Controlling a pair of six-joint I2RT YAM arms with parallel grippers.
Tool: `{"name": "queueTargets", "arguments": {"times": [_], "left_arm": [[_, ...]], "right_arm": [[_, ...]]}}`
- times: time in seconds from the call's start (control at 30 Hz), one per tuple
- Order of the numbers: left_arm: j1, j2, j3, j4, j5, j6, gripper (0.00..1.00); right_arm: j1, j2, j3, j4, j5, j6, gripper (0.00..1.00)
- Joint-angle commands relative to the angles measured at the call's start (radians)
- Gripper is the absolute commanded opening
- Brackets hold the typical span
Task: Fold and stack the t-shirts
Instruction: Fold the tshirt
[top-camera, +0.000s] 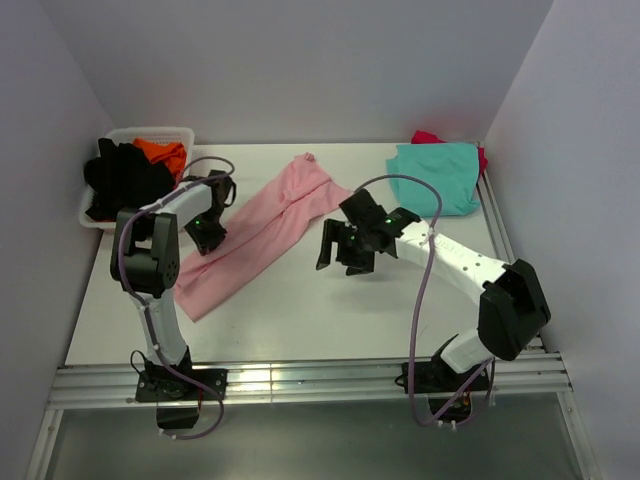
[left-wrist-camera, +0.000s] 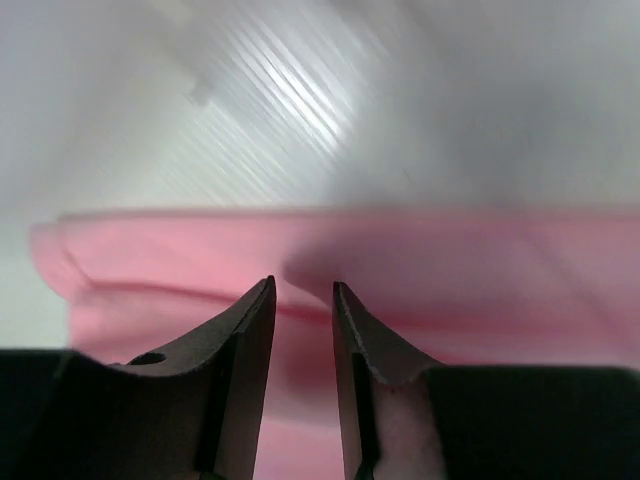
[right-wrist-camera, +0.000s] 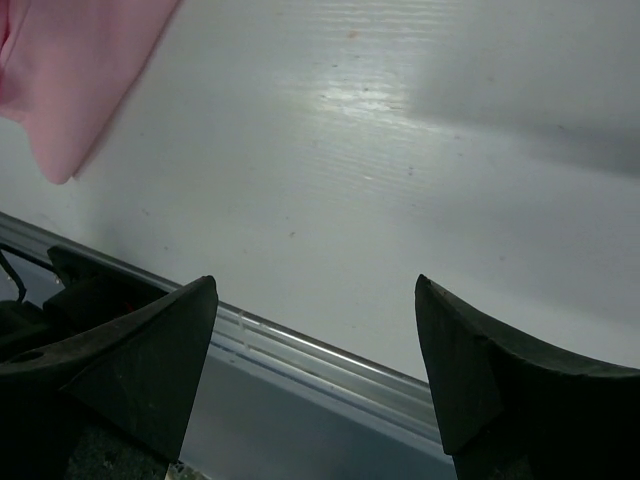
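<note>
One light pink t-shirt (top-camera: 262, 232) lies diagonally across the desk (top-camera: 300, 320). Left tool (left-wrist-camera: 303, 285) sits over it, jaws narrowly apart; whether it grips cannot be told. Right tool (right-wrist-camera: 312, 285) stands wide open above the desk.

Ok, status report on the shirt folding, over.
Left gripper jaws narrow over pink shirt, grip unclear. Right gripper open, empty, above table. Teal shirt folded far right. Nothing in the way.

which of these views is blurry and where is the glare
Left wrist view: the light pink t-shirt is smeared and soft, with streaky glare on the table. Right wrist view: sharper, a soft bright patch on the table, a shadow upper right. Top external view: sharp, even light, glare only on the metal rail.
</note>
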Motion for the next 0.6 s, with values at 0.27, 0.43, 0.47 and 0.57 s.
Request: {"name": "queueTargets", "arguments": {"times": [0.27,0.43,0.47,0.57], "left_arm": [[-0.429,0.047,0.092,-0.132,0.280,-0.299,0.37],[-0.559,0.080,0.322,-0.221,0.300,-0.370,0.39],[-0.564,0.082,0.344,-0.235,0.304,-0.371,0.39],[-0.566,0.065,0.404,-0.281,0.275,-0.372,0.39]], "right_arm": [[-0.164,-0.176,-0.185,0.043,-0.006,-0.046,0.86],[-0.182,-0.194,-0.217,0.051,-0.010,-0.075,0.86],[-0.184,-0.197,-0.218,0.042,-0.007,-0.076,0.86],[-0.182,-0.219,-0.203,0.010,-0.001,-0.083,0.86]]}}
